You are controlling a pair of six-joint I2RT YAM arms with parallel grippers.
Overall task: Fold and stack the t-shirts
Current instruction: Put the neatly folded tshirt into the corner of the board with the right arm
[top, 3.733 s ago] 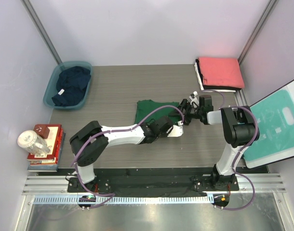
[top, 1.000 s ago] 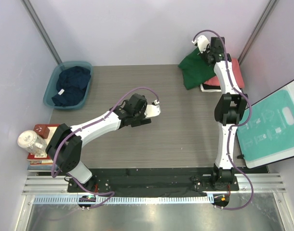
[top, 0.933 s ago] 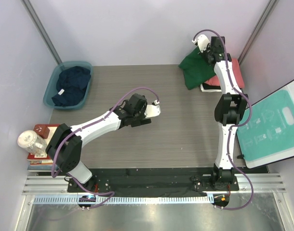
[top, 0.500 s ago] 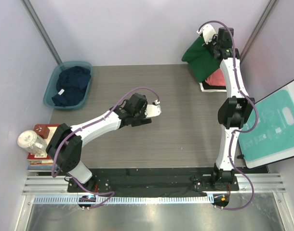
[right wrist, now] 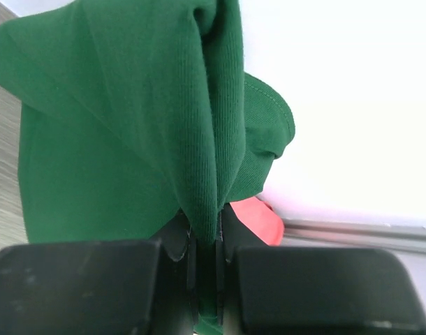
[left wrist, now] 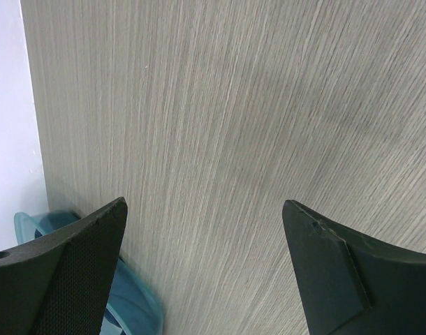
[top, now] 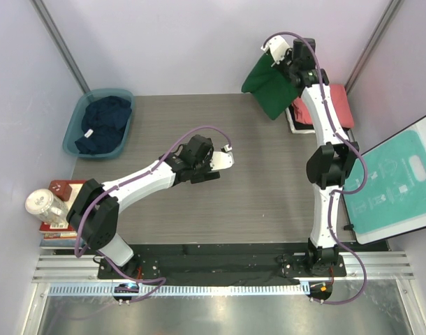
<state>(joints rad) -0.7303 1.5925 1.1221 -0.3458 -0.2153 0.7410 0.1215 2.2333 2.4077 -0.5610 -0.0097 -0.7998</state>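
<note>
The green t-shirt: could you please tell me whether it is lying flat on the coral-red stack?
No, the green t-shirt hangs bunched from the shut right claw, lifted up beside the coral-red stack.

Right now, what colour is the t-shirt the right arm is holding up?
Dark green; the t-shirt shows best in the right wrist view.

The right pincer (right wrist: 206, 241) has lifted the green t-shirt (top: 266, 87) off the table (top: 269, 174) to the back.

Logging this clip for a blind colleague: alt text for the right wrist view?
The right gripper is shut on a bunched fold of the dark green t-shirt, which fills much of the frame. A corner of the coral-red t-shirt shows behind it.
</note>
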